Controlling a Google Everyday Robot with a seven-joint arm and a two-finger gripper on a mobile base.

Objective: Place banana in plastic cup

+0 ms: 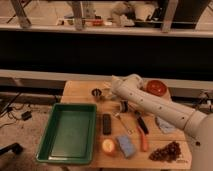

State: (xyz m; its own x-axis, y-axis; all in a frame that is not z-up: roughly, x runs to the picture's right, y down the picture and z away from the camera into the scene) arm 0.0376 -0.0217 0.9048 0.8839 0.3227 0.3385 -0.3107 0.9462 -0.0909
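The jaws sit at the far tip of the arm (150, 105), by the back of the tabletop (80, 90), largely hidden by its white casing. Just left of them, a dark thing (96, 92) is too small to name. To their right the arm covers part of a red bowl (157, 86). The arm's base runs off the right edge.

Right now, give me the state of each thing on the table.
Gripper: raised at the back, beside the small cup.
Small cup: upright.
Tray: empty, flat, on the left.
Bowl: upright, back right.
Sponge: lying flat, at the front.
Cloth: crumpled, on the right, below the arm.
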